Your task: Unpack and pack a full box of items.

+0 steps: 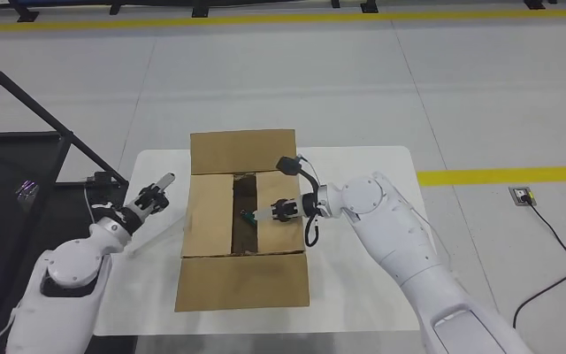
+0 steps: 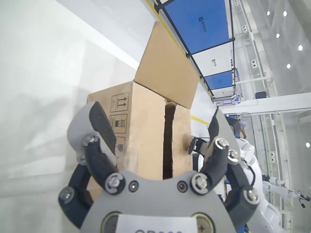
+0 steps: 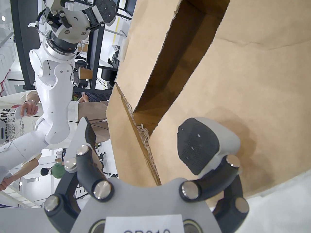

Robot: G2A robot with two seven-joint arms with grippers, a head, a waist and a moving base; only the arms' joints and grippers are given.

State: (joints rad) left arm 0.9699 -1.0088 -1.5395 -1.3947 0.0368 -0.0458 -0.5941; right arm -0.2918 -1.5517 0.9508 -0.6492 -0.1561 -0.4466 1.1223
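Where printed, box (image 2: 148,127), handling pictograms (image 2: 118,123) (upright arrows (image 2: 119,102))

The box (image 1: 243,265) is plain brown cardboard with black printed symbols (image 2: 119,112), the tabletop (image 1: 371,292) is white, the left pincer (image 2: 156,117) and right pincer (image 3: 139,129) have black pads (image 3: 194,144), and the grey floor (image 1: 354,80) bears yellow lines (image 1: 495,176).

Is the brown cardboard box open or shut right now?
Partly open. The brown cardboard box has its far and near flaps spread outward, while two side flaps lie across the top with a dark gap between.
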